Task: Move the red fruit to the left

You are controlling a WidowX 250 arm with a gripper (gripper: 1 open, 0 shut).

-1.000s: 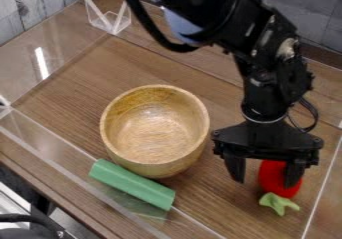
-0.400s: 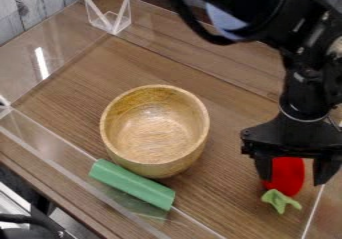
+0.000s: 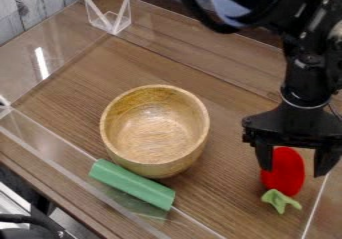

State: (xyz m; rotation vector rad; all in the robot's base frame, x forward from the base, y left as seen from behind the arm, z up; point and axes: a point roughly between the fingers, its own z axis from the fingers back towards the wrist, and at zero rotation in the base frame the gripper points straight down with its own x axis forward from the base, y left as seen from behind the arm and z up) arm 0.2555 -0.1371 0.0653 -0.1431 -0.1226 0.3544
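"How do your fingers stand?"

"Your gripper is open, its two fingers spread apart above the table, over to the picture's right of the wooden bowl."

"And where is the red fruit from there?"

"Your red fruit lies right by the fingertips, showing below them in the view, with its upper end partly covered by the gripper. Whether a finger touches it, you can't tell from this angle."

"Which way does it lie?"

"You have it lengthwise, the red body toward the gripper and the light green stem pointing to the bottom of the picture. Taken from the bowl, it is to the right and lower down."

"What else do you see, going outward?"

"Your bowl comes next, upright, with its inside showing. Just below the bowl in the picture, you have the long green block, lying at a slant. Far above the bowl, near the top edge, a clear wedge-shaped thing stands; you can't make out exactly what it is."
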